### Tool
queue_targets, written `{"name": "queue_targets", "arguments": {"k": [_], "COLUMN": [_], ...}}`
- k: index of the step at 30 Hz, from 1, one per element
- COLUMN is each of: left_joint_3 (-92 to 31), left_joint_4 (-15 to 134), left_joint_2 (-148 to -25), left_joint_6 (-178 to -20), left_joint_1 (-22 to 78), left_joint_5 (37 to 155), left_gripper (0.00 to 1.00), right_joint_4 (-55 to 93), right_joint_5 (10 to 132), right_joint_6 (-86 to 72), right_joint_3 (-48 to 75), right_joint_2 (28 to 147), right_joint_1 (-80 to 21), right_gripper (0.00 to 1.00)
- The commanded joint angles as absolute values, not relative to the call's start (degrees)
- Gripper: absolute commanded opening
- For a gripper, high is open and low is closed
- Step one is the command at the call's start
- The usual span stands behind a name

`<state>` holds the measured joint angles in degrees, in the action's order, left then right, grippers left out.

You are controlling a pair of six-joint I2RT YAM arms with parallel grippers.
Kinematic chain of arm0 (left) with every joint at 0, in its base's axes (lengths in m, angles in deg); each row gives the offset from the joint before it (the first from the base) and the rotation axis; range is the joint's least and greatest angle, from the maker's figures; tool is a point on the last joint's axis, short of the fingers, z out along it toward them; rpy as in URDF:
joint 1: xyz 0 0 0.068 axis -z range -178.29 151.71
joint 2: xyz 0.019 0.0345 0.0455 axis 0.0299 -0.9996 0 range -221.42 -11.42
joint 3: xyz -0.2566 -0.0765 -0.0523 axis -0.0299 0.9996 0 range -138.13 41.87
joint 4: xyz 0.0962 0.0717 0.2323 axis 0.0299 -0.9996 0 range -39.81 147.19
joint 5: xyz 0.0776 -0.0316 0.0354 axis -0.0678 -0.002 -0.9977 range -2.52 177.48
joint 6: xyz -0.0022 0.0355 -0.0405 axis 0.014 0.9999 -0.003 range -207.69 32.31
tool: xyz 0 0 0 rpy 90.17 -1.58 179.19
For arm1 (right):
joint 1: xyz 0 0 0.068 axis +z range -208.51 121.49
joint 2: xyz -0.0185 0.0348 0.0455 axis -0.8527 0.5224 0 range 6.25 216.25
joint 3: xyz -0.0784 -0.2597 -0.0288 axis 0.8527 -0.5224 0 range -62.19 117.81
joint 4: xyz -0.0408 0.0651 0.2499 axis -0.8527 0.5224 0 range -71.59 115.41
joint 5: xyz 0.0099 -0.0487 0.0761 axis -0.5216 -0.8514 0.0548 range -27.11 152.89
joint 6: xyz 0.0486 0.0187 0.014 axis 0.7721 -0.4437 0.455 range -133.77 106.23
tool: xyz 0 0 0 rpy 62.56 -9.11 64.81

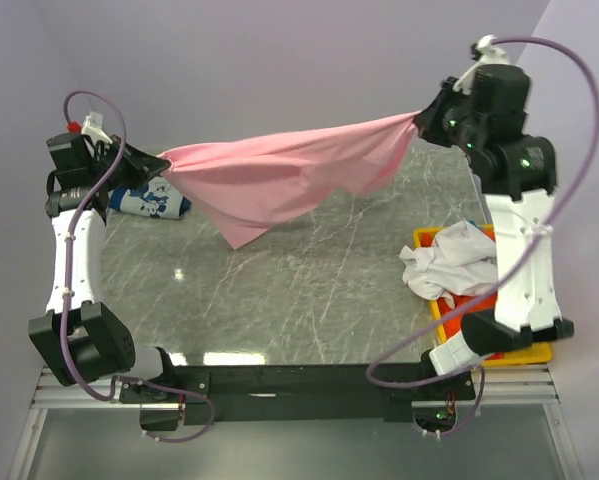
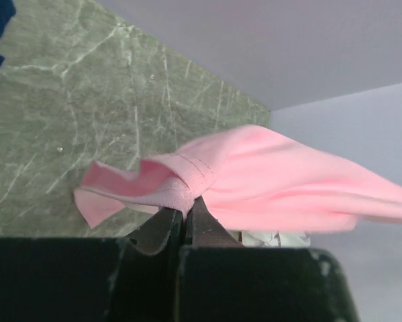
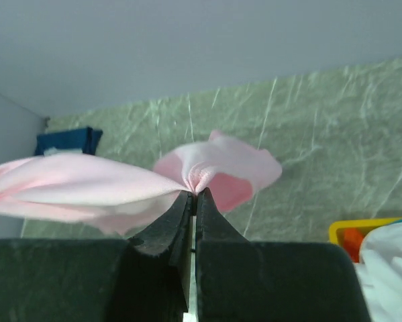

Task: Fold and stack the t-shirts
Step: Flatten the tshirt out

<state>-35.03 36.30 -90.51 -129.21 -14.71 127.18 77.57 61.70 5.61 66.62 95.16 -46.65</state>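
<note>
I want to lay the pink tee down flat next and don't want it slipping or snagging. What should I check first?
1. Left pincer gripping pink tee: ok, shut on a bunched edge.
2. Right pincer gripping it: ok, shut on the other end.
3. Tee flat between them: not ok, it sags in folds.
4. Low corner off the table: cannot tell.
5. Navy tee away from the drop spot: not ok, it lies beside the left end.
6. White tee out of the way: ok, heaped on the tray at right.
</note>
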Motion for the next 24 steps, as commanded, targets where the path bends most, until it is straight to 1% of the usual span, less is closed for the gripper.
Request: {"name": "queue_targets", "arguments": {"k": [1, 4, 6, 9, 11, 12, 14, 15, 16, 17, 18, 20, 22, 23, 24], "left_joint_3": [-38.0, -38.0, -37.0, -33.7, -30.8, -30.3, -29.1, -28.6, -26.9, -25.5, -23.9, -19.0, -15.4, -14.4, -13.6], "left_joint_4": [38.3, 39.2, 41.2, 45.6, 47.5, 47.3, 45.2, 44.0, 43.7, 44.0, 45.9, 48.0, 50.2, 50.7, 51.1], "left_joint_2": [-88.0, -88.4, -88.8, -90.1, -91.4, -92.0, -94.2, -94.9, -96.4, -96.8, -97.5, -99.3, -100.7, -101.0, -101.2], "left_joint_6": [-128.7, -129.4, -130.9, -133.6, -134.8, -134.3, -131.3, -130.4, -129.6, -128.7, -128.7, -129.3, -129.4, -129.5, -129.5], "left_joint_1": [-15.0, -15.2, -15.3, -15.2, -14.8, -14.4, -12.4, -11.7, -10.0, -9.0, -8.2, -6.6, -6.0, -5.8, -5.8], "left_joint_5": [130.8, 131.2, 132.1, 134.2, 134.9, 134.9, 134.1, 134.0, 133.8, 133.4, 133.2, 133.4, 133.4, 133.1, 132.9], "left_gripper": [0.0, 0.0, 0.0, 0.0, 0.0, 0.0, 0.0, 0.0, 0.01, 0.0, 0.0, 0.0, 0.0, 0.0, 0.01], "right_joint_4": [77.3, 69.2, 64.2, 62.7, 62.8, 63.0, 63.8, 64.0, 64.6, 67.3, 69.3, 72.4, 69.5, 65.1, 63.1], "right_joint_5": [56.3, 55.6, 56.2, 58.5, 60.5, 61.1, 62.7, 62.7, 64.0, 64.9, 64.9, 65.8, 66.8, 67.5, 68.8], "right_joint_6": [4.0, 3.8, 3.8, 4.9, 6.3, 6.4, 5.4, 4.9, 3.8, 3.5, 3.6, 4.9, 5.8, 6.2, 6.7], "right_joint_3": [67.1, 61.2, 57.9, 53.2, 52.1, 51.5, 52.0, 53.0, 53.8, 54.9, 56.8, 55.8, 44.9, 39.9, 31.1], "right_joint_2": [90.5, 85.8, 84.7, 87.7, 92.7, 96.9, 101.6, 106.4, 108.9, 111.3, 115.5, 117.0, 113.1, 110.8, 107.0], "right_joint_1": [-46.7, -46.7, -47.0, -48.4, -49.7, -50.1, -50.4, -50.4, -50.5, -50.5, -50.3, -49.5, -48.0, -45.7, -44.9], "right_gripper": [0.0, 0.0, 0.0, 0.0, 0.0, 0.0, 0.0, 0.1, 0.23, 0.38, 0.56, 0.6, 0.6, 0.6, 0.6]}}
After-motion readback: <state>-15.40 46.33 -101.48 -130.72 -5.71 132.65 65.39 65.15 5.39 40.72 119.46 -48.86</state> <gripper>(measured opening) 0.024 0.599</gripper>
